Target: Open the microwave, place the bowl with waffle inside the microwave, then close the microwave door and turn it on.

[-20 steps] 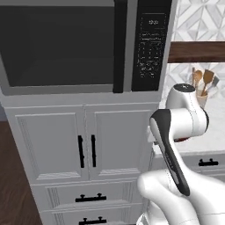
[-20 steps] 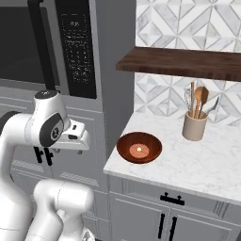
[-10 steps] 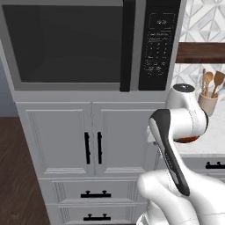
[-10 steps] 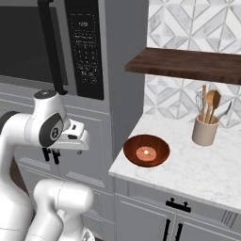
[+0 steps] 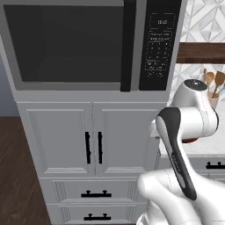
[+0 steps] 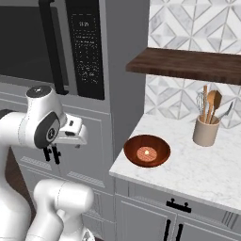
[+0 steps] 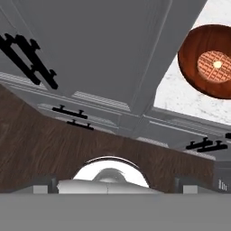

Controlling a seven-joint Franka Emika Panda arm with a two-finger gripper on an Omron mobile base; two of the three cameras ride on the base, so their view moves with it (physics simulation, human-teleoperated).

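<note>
Writing on the big grey microwave's (image 5: 92, 46) black keypad is too small to read. My pincer (image 6: 77, 137) is spread wide, holding nothing.

Arm's folded up tight near its own base, lower right in the left base view, lower left in the right one. Elbow bent, forearm rising to the wrist, hand pointed down. Gripper (image 6: 52, 153) hangs under the wrist with its jaws spread wide, holding nothing.
</note>
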